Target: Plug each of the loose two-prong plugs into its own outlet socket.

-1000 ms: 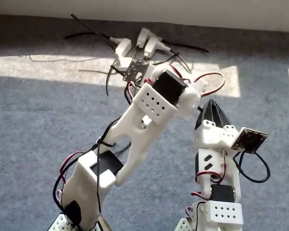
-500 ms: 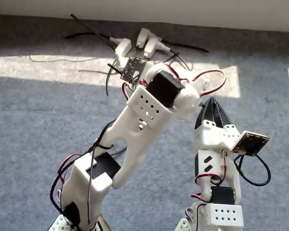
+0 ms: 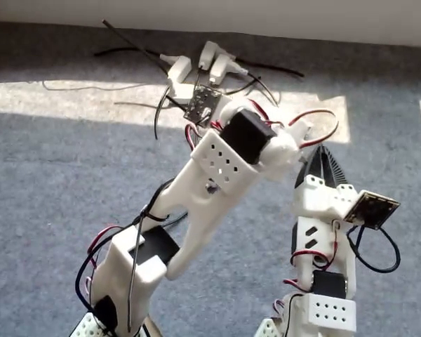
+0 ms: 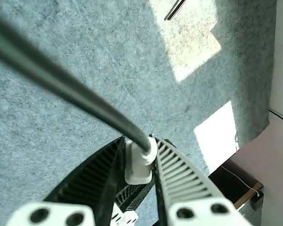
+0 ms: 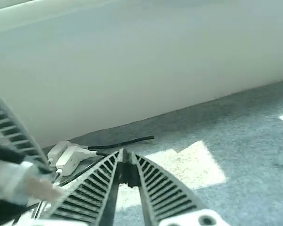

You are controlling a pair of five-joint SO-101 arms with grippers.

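My left gripper is shut on a white two-prong plug whose black cable runs out past the fingertips, held above the grey carpet. In the high view the left arm stretches toward the middle and covers its own gripper. The right gripper points away just right of it, shut with nothing in it. Seen from the right wrist, its fingers meet at the right gripper, and the held plug shows beside it. White socket and plug pieces lie by the far wall.
Black cables trail from the white pieces across the grey carpet. A pale wall borders the far side. Sunlit patches cross the carpet.
The left wrist has shifted a little to the right. The right arm has moved right and slightly back toward its base. Both grippers stay shut.
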